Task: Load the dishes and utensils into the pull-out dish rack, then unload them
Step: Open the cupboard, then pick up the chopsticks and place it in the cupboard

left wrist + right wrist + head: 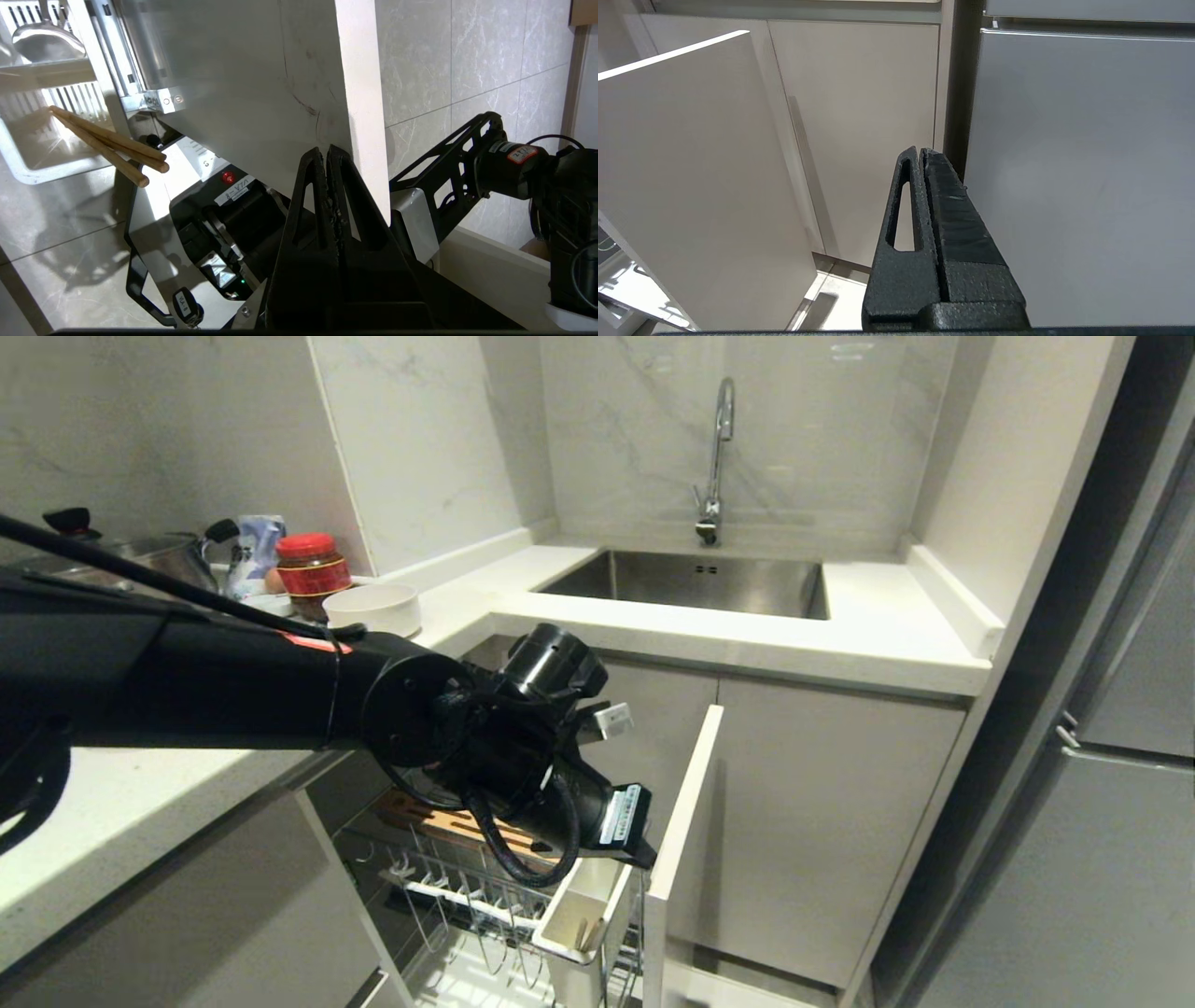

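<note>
Already dropped: light wooden chopsticks (105,144) in white plastic cutlery caddy (583,910).
Left gripper (329,156) pinched together, empty; off-white round bowl (372,608) still on counter.

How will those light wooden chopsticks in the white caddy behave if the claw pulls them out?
The pair of light wooden chopsticks looks thin and rigid, so probably stiff and light. They lean loosely, ends apart, in the white plastic cutlery caddy, so one may slip free or tilt. Being rounded, they would likely roll if dropped. The shut left claw hangs beside them.
</note>
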You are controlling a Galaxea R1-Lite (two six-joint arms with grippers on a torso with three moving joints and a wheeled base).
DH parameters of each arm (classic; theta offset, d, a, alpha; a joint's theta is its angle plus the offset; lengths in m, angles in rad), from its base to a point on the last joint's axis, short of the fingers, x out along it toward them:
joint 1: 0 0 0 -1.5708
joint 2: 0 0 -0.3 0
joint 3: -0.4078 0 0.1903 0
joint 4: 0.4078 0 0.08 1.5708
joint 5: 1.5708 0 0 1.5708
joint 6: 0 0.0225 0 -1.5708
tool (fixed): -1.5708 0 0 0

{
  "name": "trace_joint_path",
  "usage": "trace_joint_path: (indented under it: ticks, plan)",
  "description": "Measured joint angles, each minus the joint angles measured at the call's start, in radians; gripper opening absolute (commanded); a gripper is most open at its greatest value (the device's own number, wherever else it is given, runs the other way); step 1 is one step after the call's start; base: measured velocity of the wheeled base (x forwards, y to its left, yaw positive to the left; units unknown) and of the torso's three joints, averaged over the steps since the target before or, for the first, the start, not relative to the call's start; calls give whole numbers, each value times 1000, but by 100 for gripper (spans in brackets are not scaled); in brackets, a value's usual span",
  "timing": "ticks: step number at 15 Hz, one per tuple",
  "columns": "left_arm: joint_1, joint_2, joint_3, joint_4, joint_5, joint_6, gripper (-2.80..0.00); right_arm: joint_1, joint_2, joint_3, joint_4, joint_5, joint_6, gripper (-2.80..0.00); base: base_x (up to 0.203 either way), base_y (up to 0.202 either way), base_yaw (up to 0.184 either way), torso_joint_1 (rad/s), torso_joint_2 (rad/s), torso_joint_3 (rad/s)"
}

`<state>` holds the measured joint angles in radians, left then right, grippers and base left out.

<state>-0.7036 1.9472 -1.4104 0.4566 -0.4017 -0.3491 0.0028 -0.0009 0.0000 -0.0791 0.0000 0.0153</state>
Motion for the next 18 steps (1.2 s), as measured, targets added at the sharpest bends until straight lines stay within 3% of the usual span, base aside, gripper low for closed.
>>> trace_joint_path:
  ticks: [6,13,18]
  plan:
    - [8,0,2,-2,25,6,-280,0,0,0,0,0,0,-280,0,0,0,0,0,0]
    - [79,-7,-31,-1,353,31,-280,0,0,0,0,0,0,-280,0,0,0,0,0,0]
    - [111,-109,-47,-18,444,26,-280,0,0,0,0,0,0,-280,0,0,0,0,0,0]
